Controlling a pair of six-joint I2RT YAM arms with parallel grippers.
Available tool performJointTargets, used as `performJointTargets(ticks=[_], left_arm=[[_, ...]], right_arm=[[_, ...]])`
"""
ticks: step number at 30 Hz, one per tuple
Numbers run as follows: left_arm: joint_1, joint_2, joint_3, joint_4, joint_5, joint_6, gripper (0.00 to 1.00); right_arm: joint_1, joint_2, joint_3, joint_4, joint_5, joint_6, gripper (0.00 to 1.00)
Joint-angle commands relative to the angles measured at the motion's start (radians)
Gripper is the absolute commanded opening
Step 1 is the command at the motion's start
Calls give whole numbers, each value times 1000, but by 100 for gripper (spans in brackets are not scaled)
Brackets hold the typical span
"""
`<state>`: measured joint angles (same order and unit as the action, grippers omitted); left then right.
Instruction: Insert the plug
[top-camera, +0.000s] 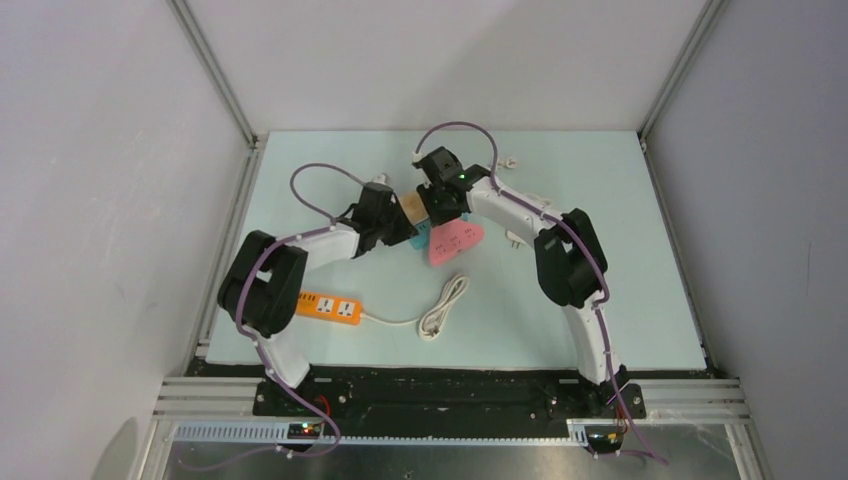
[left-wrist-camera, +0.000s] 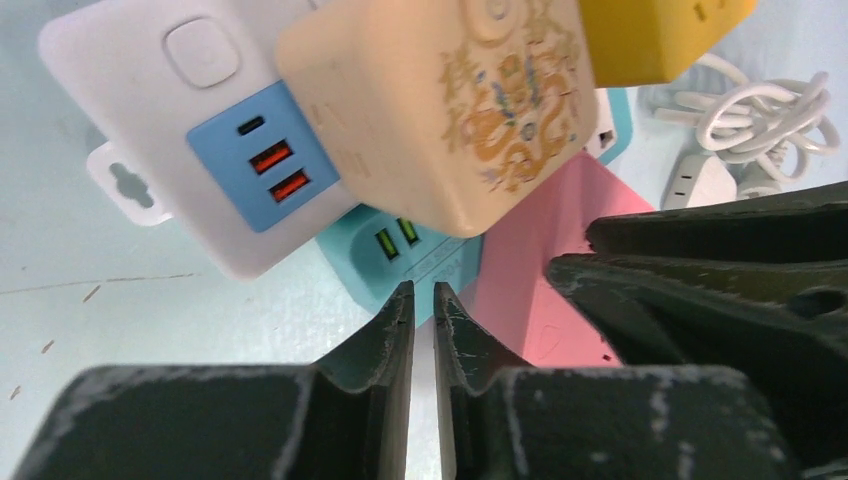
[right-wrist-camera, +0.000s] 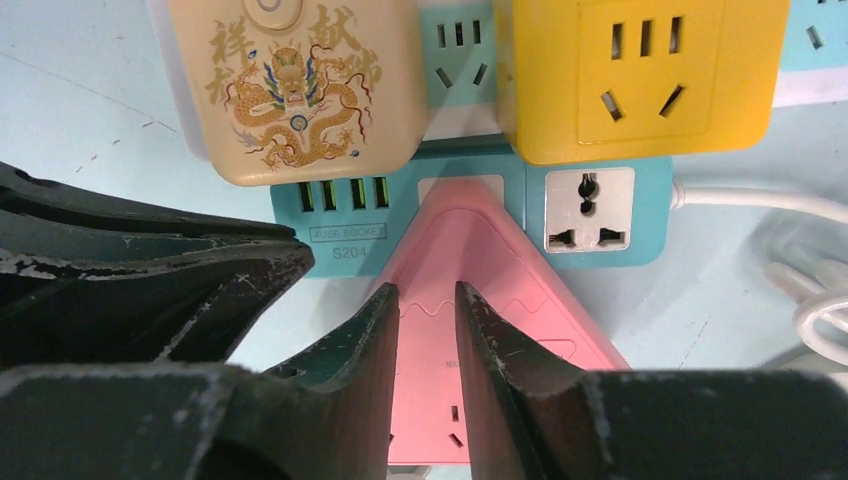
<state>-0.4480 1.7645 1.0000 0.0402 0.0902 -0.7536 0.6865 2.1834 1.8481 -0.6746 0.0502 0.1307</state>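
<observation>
Pale green table (top-camera: 600, 300) carried a teal socket block (right-wrist-camera: 350, 245), with a cream dragon-printed adapter (right-wrist-camera: 295, 85) and a yellow adapter cube (right-wrist-camera: 640, 75) standing side by side over its far edge. The pink triangular plug (right-wrist-camera: 470, 260) lay with its tip over the block's near edge. Left gripper (left-wrist-camera: 423, 300), jaws almost together and empty, hung just beside the cluster; right gripper (right-wrist-camera: 427, 300), jaws slightly apart, hovered over the pink plug without clamping it.

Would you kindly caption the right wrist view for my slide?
Right gripper hovers above the pink adapter at the teal power strip.

White arms (top-camera: 590, 330) — black joints (top-camera: 570, 262), purple cables (top-camera: 458, 124)
</observation>
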Motion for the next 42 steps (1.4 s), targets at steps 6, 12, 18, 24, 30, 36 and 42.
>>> performJointTargets(ticks=[6, 12, 18, 24, 30, 36, 42], left_arm=[[24, -143, -68, 20, -76, -24, 17], [35, -241, -99, 10, -87, -14, 18], [54, -348, -131, -32, -116, 5, 18], [64, -450, -150, -118, -131, 31, 21], [68, -512, -177, -144, -136, 44, 23], [73, -545, -193, -158, -129, 53, 25], [76, -572, -200, -178, -99, 65, 29]], right_arm=[[-13, 160, -108, -216, -75, 42, 31], [-26, 143, -68, -208, -68, 80, 32], [-53, 137, 86, -255, -69, 86, 35], [-72, 152, 216, -287, -58, 105, 43], [-84, 107, 223, -250, -70, 130, 47], [-86, 36, 227, -225, -92, 151, 48], [-105, -39, 236, -156, -220, 173, 50]])
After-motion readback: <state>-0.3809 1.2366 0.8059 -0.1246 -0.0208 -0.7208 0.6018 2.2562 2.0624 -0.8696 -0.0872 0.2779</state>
